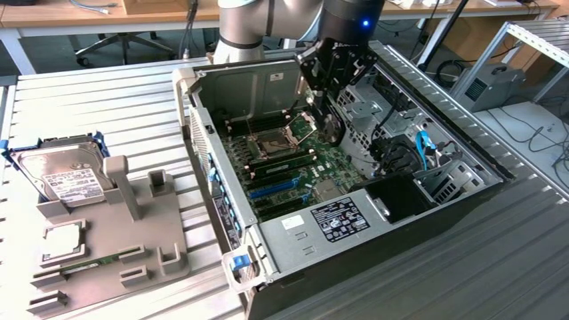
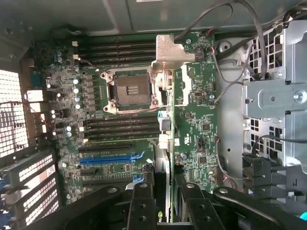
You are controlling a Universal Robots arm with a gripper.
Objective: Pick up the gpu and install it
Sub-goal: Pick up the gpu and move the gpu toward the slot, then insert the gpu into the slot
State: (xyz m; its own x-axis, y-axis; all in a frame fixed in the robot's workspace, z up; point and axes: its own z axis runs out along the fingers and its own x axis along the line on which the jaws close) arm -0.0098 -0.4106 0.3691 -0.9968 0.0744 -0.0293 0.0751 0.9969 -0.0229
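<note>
Ribbed metal tabletop (image 1: 106, 113) runs under everything, with desks and an office chair (image 1: 124, 43) behind it. Over the middle of it the gpu (image 1: 326, 125) hangs on edge under the gripper (image 1: 327, 100), inside the open computer case (image 1: 356, 267), its dark body above the green motherboard (image 1: 294, 170) and just beside the CPU socket (image 1: 266, 143). From the exterior view it looks lifted clear of the board rather than seated in a slot.

In the wrist view the gpu (image 2: 166, 191) shows as a thin strip seen edge-on, running away from the gripper (image 2: 168, 211) across the motherboard (image 2: 201, 124). The two black fingers (image 2: 143, 206) are clenched on it from either side, so the jaws are grasping the card.

Next to the card's line lies the CPU socket (image 2: 128, 90), its silver retention plate (image 2: 170, 50) raised. Black memory slots (image 2: 120, 127) sit on both sides of the socket, and a blue expansion slot (image 2: 110, 159) lies near the fingers. A perforated metal drive cage (image 2: 273, 96) lines the far side of the board, with thin cables looping across it.

Towards the exterior view's left, well apart from the case, a grey holder (image 1: 124, 227) stands on the table. A hard drive (image 1: 62, 173) with a white label leans in it, and a narrow memory stick (image 1: 89, 263) lies lower in it.
</note>
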